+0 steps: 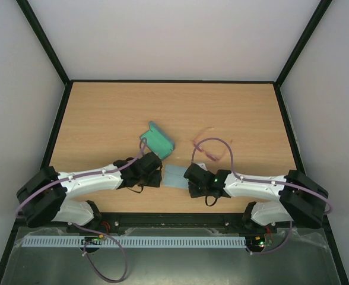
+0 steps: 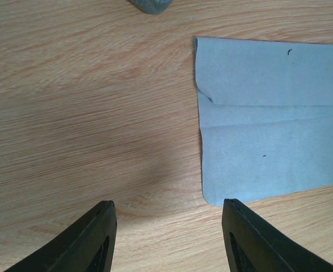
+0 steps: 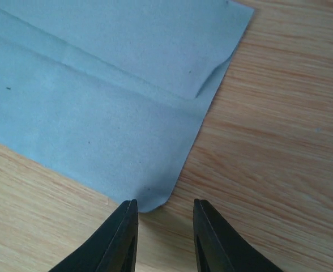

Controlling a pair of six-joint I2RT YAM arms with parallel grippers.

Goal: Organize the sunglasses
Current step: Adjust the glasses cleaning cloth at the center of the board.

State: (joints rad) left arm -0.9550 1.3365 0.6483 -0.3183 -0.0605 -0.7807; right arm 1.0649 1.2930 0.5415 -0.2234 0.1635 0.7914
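The pink translucent sunglasses (image 1: 210, 148) lie on the table right of centre, just beyond my right arm; neither wrist view shows them. The pale blue-grey cloth (image 1: 175, 176) lies flat between my two grippers. My left gripper (image 1: 160, 173) is wide open and empty (image 2: 169, 214), with the cloth's (image 2: 268, 119) near-left corner just ahead of its right finger. My right gripper (image 1: 187, 178) is open (image 3: 165, 208), low over the table, with a corner of the cloth (image 3: 98, 102) just at its fingertips. It holds nothing.
The grey-blue case (image 1: 158, 141) lies open with its green lining showing, just beyond the left gripper; its edge (image 2: 150, 5) shows at the top of the left wrist view. Dark rails (image 1: 56, 130) border the wooden table.
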